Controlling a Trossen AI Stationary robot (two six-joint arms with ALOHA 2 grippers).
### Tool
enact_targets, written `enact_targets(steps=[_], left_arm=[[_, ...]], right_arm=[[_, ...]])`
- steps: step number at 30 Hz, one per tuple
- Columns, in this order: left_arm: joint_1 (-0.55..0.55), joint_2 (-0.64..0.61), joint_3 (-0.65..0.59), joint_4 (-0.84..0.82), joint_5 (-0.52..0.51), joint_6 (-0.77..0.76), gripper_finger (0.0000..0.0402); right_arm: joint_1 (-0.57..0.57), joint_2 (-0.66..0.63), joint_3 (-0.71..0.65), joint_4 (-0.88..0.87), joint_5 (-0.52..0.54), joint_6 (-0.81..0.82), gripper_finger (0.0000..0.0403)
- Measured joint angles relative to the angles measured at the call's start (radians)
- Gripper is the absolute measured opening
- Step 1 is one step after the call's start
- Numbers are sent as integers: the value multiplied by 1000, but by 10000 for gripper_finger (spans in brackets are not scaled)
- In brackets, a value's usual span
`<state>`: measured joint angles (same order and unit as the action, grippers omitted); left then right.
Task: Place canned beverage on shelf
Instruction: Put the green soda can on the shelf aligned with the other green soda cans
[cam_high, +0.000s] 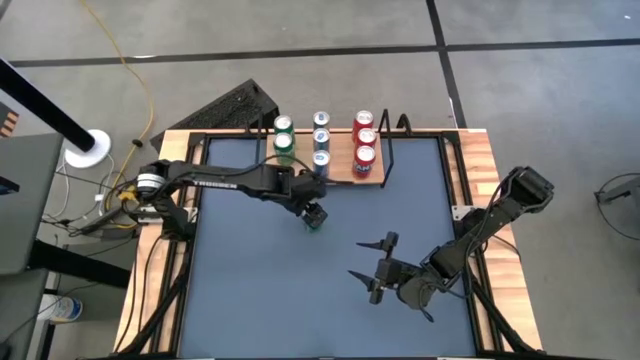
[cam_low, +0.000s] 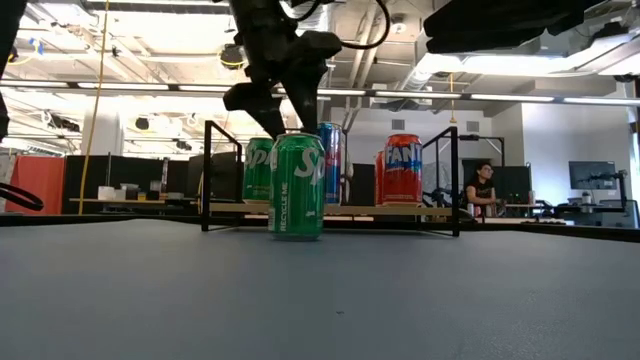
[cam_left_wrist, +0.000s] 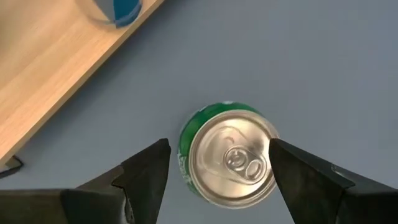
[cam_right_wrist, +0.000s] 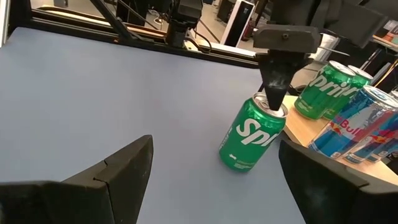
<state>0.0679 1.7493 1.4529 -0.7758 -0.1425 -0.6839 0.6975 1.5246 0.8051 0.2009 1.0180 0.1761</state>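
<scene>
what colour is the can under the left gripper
Green, a Sprite can with a silver top, standing on the table below the open left gripper. The low view shows it best.

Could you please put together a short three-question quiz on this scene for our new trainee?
1. True or false: the green can under the left gripper stands on the table, not on the shelf.
2. How many red cans are on the shelf?
3. Which gripper waits over the table, away from the cans: (a) left, (b) right?

Key: 1 true; 2 three; 3 b.
</scene>
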Motion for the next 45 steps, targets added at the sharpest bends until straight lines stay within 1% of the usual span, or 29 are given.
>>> enact_targets(steps=[4, 9, 17, 22, 32, 39, 42, 45], left_arm=[[1, 0, 0, 13, 1, 6, 261], [-8, 0, 0, 30, 30, 10, 261], [-26, 0, 0, 34, 15, 35, 261], [-29, 5, -4, 20, -21, 68, 261], [-29, 5, -15, 21, -18, 157, 261], [-7, 5, -16, -26, 7, 279, 261], [1, 5, -16, -27, 24, 373, 261], [4, 5, -16, -27, 57, 516, 261]], right_arm=[[0, 0, 0, -2, -3, 0, 344], [0, 0, 0, -3, -10, 2, 344], [0, 0, 0, -4, -26, 2, 344], [0, 0, 0, -4, -26, 2, 344], [0, 0, 0, -5, -26, 2, 344], [0, 0, 0, -6, -26, 7, 344], [0, 0, 0, -6, -26, 7, 344], [0, 0, 0, -6, -26, 7, 344]])
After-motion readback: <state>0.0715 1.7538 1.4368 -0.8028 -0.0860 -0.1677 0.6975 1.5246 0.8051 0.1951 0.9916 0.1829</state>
